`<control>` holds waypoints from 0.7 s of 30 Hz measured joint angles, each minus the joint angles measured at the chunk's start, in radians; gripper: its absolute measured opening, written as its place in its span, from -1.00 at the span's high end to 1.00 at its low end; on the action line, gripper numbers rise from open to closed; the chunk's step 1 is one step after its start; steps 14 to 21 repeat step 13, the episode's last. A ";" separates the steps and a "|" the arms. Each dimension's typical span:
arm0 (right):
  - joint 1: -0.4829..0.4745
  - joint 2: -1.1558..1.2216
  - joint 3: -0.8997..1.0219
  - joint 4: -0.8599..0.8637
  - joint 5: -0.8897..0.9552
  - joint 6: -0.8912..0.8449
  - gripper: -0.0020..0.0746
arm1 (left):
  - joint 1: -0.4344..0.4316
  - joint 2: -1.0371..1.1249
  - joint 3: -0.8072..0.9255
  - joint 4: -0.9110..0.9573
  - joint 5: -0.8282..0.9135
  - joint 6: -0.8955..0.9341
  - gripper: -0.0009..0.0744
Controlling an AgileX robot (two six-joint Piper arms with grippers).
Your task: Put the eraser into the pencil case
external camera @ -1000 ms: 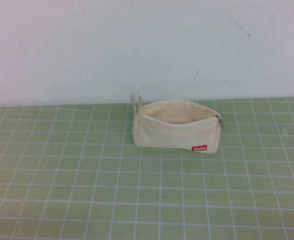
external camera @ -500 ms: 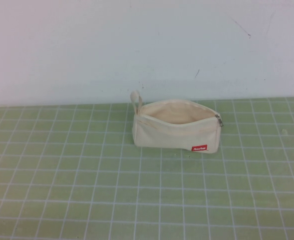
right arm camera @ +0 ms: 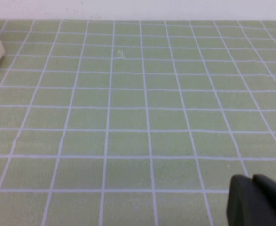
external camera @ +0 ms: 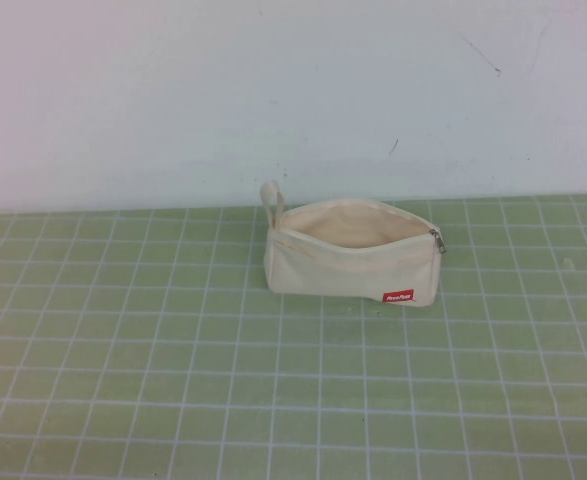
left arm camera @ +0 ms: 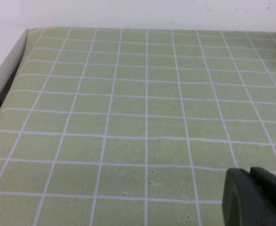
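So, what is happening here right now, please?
Nothing is being handled at this moment. The pencil case stands on the green grid mat near the white wall, its zipper open and its mouth wide. No eraser shows in any view; it may be inside the case, but the pictures cannot settle that. Both arms are out of the high view. The left gripper and the right gripper each show only as a dark tip over bare mat, holding nothing visible.
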 joint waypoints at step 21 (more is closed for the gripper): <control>0.000 0.000 0.000 0.000 0.000 0.000 0.95 | 0.000 0.000 0.000 0.000 0.000 -0.014 0.98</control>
